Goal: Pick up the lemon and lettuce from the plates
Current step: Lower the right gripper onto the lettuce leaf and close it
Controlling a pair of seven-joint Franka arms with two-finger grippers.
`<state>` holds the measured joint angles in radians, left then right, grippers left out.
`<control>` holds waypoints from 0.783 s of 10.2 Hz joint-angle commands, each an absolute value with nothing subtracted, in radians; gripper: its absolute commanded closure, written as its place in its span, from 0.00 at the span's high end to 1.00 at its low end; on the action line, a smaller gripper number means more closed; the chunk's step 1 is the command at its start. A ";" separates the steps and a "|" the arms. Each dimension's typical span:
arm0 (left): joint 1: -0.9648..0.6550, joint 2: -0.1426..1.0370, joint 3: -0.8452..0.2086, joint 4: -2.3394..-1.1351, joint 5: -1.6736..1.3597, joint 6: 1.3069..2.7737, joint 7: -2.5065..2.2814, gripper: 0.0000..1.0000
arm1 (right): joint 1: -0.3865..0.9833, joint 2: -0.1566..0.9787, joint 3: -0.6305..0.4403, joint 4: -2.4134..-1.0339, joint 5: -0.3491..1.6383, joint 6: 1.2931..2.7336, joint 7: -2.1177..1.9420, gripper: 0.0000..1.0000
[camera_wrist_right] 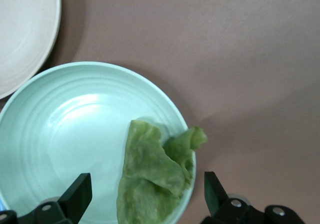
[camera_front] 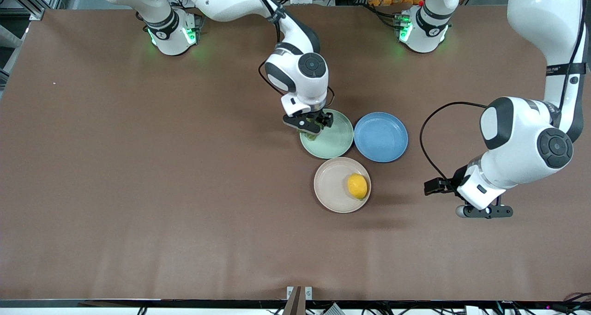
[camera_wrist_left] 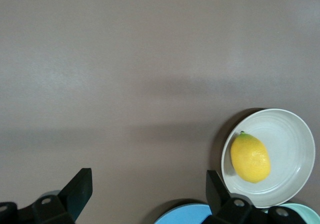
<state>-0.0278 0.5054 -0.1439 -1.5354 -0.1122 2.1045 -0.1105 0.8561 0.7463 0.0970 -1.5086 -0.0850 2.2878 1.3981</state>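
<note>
The lettuce [camera_wrist_right: 155,176], a wrinkled green leaf, lies on the mint green plate [camera_wrist_right: 65,134] at its rim. My right gripper [camera_wrist_right: 147,189] is open just above it, one finger on each side of the leaf. In the front view the right gripper [camera_front: 308,123] covers most of the lettuce at the edge of the mint plate [camera_front: 334,142]. The yellow lemon [camera_front: 357,186] lies in the beige-pink plate [camera_front: 330,185], nearer to the front camera. My left gripper [camera_front: 485,212] is open and empty over bare table toward the left arm's end. Its wrist view shows the lemon [camera_wrist_left: 250,158] in its plate [camera_wrist_left: 292,144].
An empty blue plate [camera_front: 381,137] sits beside the mint plate, toward the left arm's end, and touches it or nearly so. It also shows in the left wrist view [camera_wrist_left: 185,215]. The three plates are clustered at the table's middle on brown table surface [camera_front: 138,190].
</note>
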 commanded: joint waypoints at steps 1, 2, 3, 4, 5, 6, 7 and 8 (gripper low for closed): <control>-0.032 0.522 -0.143 -1.519 -0.144 2.125 -0.092 1.00 | 0.874 0.785 0.089 -1.471 -0.139 2.307 1.465 0.89; -0.028 0.522 -0.143 -1.519 -0.144 2.125 -0.091 1.00 | 0.888 0.793 0.089 -1.471 -0.149 2.307 1.465 0.80; -0.029 0.523 -0.143 -1.519 -0.144 2.125 -0.091 1.00 | 0.891 0.798 0.089 -1.471 -0.166 2.306 1.465 0.73; -0.035 0.526 -0.141 -1.519 -0.144 2.125 -0.095 1.00 | 0.893 0.807 0.089 -1.471 -0.184 2.303 1.465 0.66; -0.040 0.528 -0.141 -1.519 -0.143 2.126 -0.101 1.00 | 0.903 0.825 0.089 -1.471 -0.202 2.299 1.465 0.55; -0.038 0.529 -0.141 -1.519 -0.143 2.126 -0.101 1.00 | 0.904 0.833 0.089 -1.471 -0.228 2.296 1.465 0.46; -0.038 0.529 -0.141 -1.519 -0.143 2.126 -0.101 1.00 | 0.904 0.841 0.089 -1.471 -0.245 2.295 1.465 0.38; -0.038 0.531 -0.141 -1.519 -0.143 2.128 -0.101 1.00 | 0.904 0.845 0.089 -1.471 -0.264 2.295 1.465 0.30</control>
<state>-0.0332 0.5195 -0.1460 -1.5353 -0.1159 2.1202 -0.1105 0.8945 0.8125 0.0970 -1.4960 -0.2191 2.3073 1.4398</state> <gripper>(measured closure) 0.000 0.612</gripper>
